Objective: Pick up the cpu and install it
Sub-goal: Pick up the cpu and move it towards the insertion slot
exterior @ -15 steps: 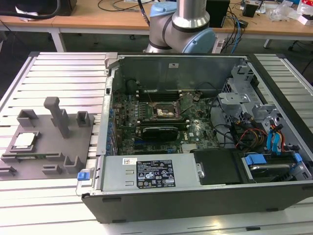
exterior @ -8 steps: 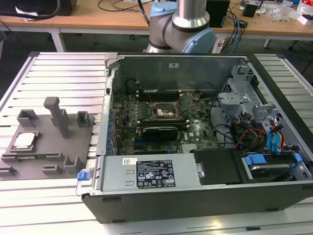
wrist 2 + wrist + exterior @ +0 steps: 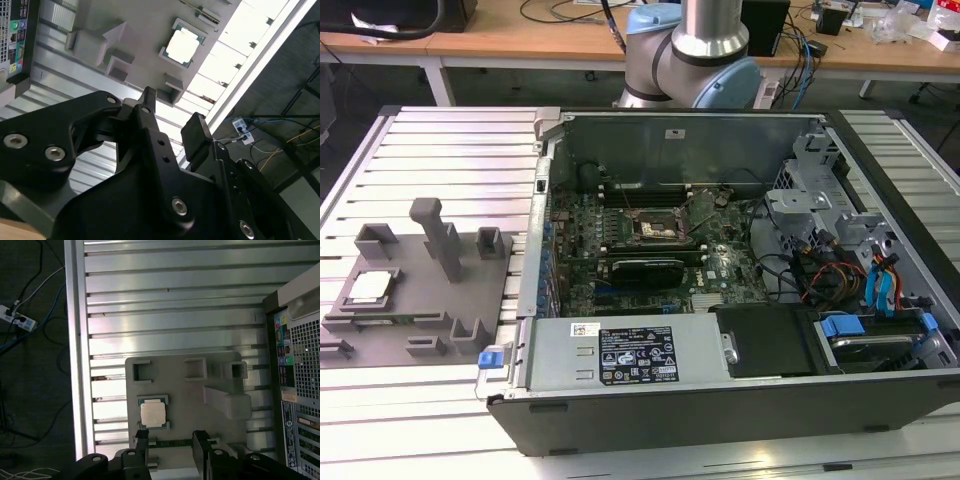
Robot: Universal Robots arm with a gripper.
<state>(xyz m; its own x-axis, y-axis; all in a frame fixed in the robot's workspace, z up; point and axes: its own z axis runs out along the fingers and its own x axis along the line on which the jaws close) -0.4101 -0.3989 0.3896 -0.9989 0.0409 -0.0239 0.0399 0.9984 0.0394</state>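
We see one cpu (image 3: 372, 288), silver side up, lying flat in a shallow recess of the single grey tray (image 3: 420, 290), at the lower left of the exterior frame, on the exterior view's left. In the first wrist view the cpu (image 3: 152, 413) lies beyond the tips of the jaws and apart from them, neither touched nor between them. In that view it lines up closer to one jaw than to the gap. We count one gripper (image 3: 171, 438) with two black jaws. They stand parted with nothing held, and the tray with a green memory stick in it shows through the gap. The second wrist view gives the same reading: the gripper (image 3: 172, 111) is spread and the chip (image 3: 182, 46) sits clear past its tips. The tray carries one tall post (image 3: 440, 238) and several lower blocks around the chip. It rests on the slatted metal counter (image 3: 450, 150), just beside one open computer case (image 3: 720, 425) that takes up the middle and right of the exterior frame. Inside the case we count one square socket (image 3: 655, 228) on the green board, well apart from the cpu. One arm (image 3: 690, 50) rises at the upper middle of the exterior frame, behind the case. Both wrist views look down onto the tray, so we take the wrist to be above it with the jaws pointing toward it.
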